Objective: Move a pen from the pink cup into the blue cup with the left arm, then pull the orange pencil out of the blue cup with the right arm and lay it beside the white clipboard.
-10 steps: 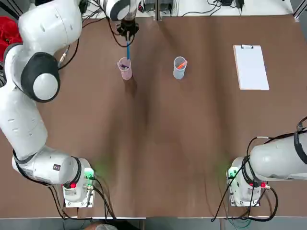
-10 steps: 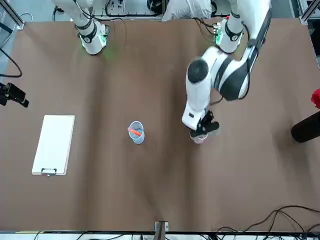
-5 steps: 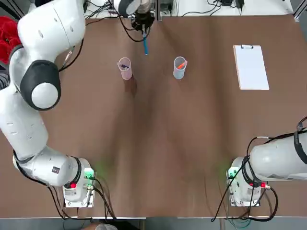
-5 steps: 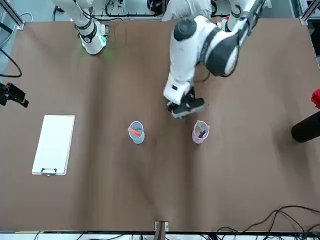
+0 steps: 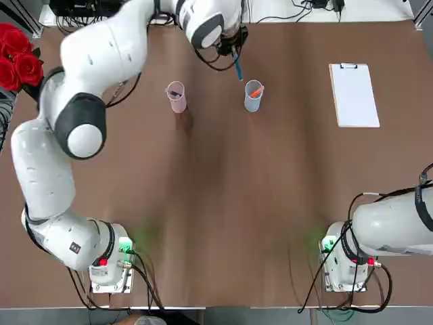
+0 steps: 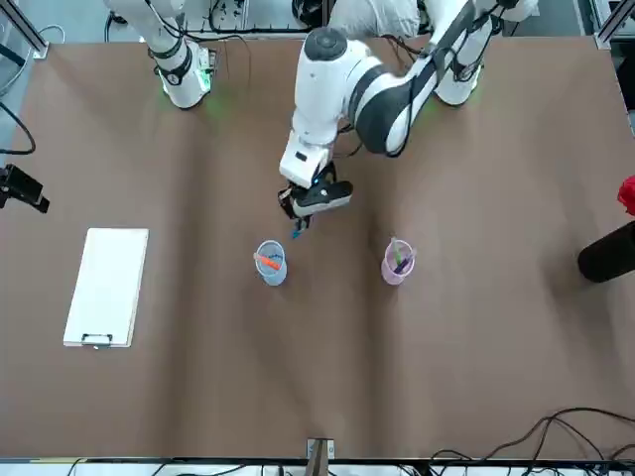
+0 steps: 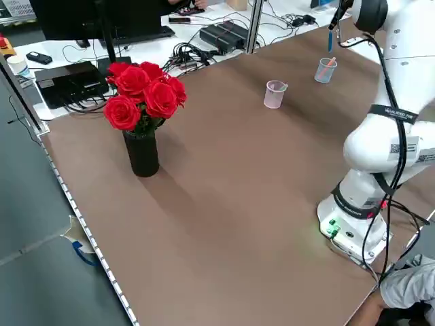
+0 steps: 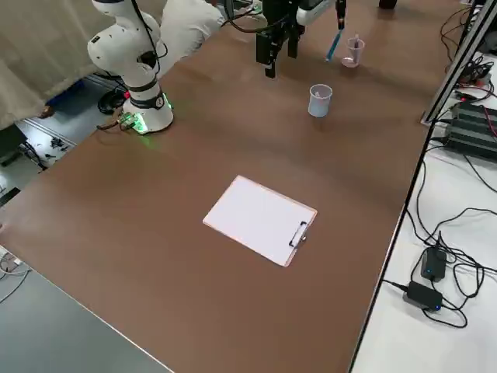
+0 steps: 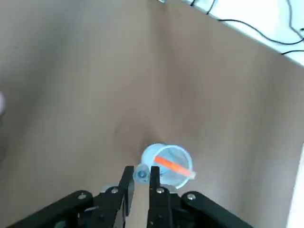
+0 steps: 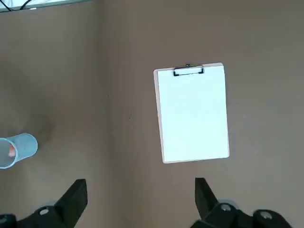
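My left gripper (image 5: 233,51) is shut on the thin blue pen (image 5: 238,69), which hangs upright in the air just left of and behind the blue cup (image 5: 253,95). In the left wrist view the pen (image 9: 141,174) sits between the fingers beside the blue cup (image 9: 179,176), with the orange pencil (image 9: 170,164) lying across the inside of the cup. The pink cup (image 5: 176,96) stands to the left with a purple pen (image 6: 399,260) in it. Far right lies the white clipboard (image 5: 354,95). My right gripper (image 10: 140,194) stands open, high above the table, its arm (image 5: 392,227) parked.
A black vase of red roses (image 7: 143,109) stands at the table's left edge. Cables and boxes lie beyond the far edge (image 5: 304,8). A person's sleeve (image 7: 408,292) shows near the left arm's base.
The left gripper has lifted the blue pen clear of the pink cup and carried it right, to beside the blue cup. The right arm has not moved.
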